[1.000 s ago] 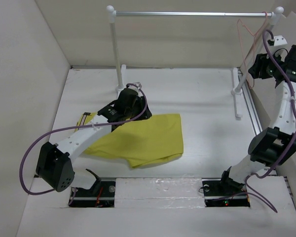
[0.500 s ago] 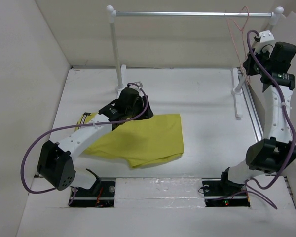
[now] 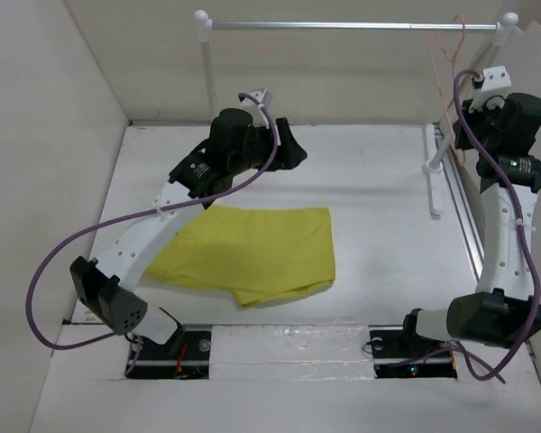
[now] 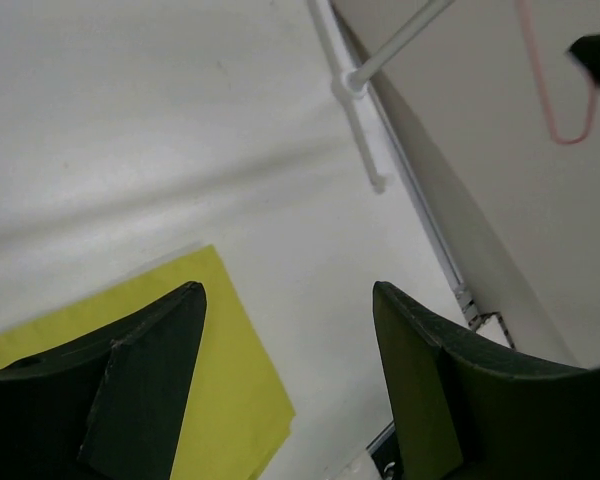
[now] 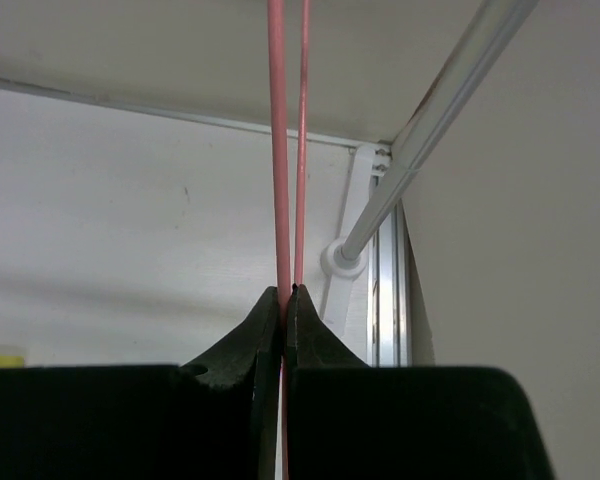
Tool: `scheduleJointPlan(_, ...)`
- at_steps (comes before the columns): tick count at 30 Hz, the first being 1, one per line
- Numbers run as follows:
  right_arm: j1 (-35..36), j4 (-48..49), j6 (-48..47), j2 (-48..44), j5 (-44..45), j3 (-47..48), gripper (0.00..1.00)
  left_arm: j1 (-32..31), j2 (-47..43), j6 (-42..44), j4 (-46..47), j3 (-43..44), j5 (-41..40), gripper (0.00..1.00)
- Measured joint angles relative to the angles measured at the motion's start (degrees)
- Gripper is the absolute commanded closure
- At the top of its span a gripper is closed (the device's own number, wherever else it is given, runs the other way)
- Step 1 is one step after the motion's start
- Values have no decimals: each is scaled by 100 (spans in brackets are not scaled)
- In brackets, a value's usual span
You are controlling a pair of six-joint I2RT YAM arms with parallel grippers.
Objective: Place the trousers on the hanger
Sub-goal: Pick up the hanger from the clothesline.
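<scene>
Right gripper (image 5: 285, 296) clamped on the pink hanger (image 5: 278, 150) at the upper right of the top view; yellow trousers (image 3: 252, 257) lie at lower centre.
In the right wrist view the jaws press together on the hanger's thin wire, just beside the stand's right post. The trousers rest folded on the counter (image 3: 370, 171), with nothing gripping them. The left gripper (image 4: 288, 300) hangs above the counter at upper centre, its fingers spread apart and empty; the trousers' corner shows at the lower left of its wrist view.

table (image 3: 379, 225): white | stand (image 3: 211, 86): white posts, silver rail, upright at far edge
</scene>
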Motion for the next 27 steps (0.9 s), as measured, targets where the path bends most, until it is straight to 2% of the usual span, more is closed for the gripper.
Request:
scheduleJointPlan(6,-173,13,-31,-280,-120,-896,100,-540,1016,101,-238,1858,-11,39)
scheduleJointPlan(10,-138,13,-52,-505,-144,-1276,100,-905,2011,136,-522,3407,-109,41)
scheduleJointPlan(13,42,66,-44,-807,-138,-1609,100,-1161,2562,131,-546,4094,-284,44)
scheduleJointPlan(16,319,144,63,-1333,-232,-2293,100,-1377,2778,87,-540,4118,-472,47)
scheduleJointPlan(20,568,46,319,-1947,-382,-3224,100,-1530,2806,-66,-382,3657,-678,47)
scheduleJointPlan(27,1445,-44,555,-2367,-17,-3912,100,-1604,2835,-302,-81,2922,-1261,43)
